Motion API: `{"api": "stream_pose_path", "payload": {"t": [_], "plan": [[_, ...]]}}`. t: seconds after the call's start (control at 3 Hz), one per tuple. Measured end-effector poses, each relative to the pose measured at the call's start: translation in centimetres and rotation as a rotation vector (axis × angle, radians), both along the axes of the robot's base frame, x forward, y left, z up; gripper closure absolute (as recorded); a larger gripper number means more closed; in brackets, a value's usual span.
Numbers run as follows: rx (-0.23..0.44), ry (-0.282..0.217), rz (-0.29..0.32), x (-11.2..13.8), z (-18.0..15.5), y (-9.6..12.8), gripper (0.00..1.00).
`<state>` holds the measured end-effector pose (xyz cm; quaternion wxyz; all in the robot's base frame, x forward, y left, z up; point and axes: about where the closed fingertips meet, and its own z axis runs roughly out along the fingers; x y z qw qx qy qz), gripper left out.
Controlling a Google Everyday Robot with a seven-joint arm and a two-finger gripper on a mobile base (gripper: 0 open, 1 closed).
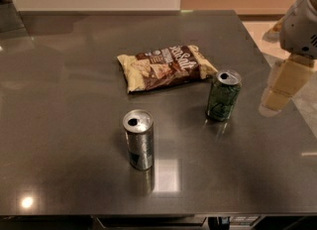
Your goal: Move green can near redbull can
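Observation:
The green can stands upright on the dark table, right of centre, just below the right end of a snack bag. The redbull can stands upright nearer the front, left of the green can and well apart from it. My gripper hangs at the right edge of the view, over the table's right side, to the right of the green can and not touching it. Nothing is held in it.
A brown and cream snack bag lies flat behind the two cans. The table's right edge runs just under my arm. A pale wall and floor lie beyond the far edge.

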<state>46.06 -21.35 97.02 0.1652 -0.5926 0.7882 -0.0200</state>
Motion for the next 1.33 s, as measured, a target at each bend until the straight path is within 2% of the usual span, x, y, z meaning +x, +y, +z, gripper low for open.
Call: {"api": "stream_pose_path", "payload": {"t": [0.67,1.0,1.33], "plan": [[0.096,0.027,-0.001,4.6,-2.7,1.8,0.0],[0.127,0.066,0.03,5.2,-4.1,3.1,0.0],[0.14,0.101,0.041,5.4,-5.3,3.5,0.0]]}}
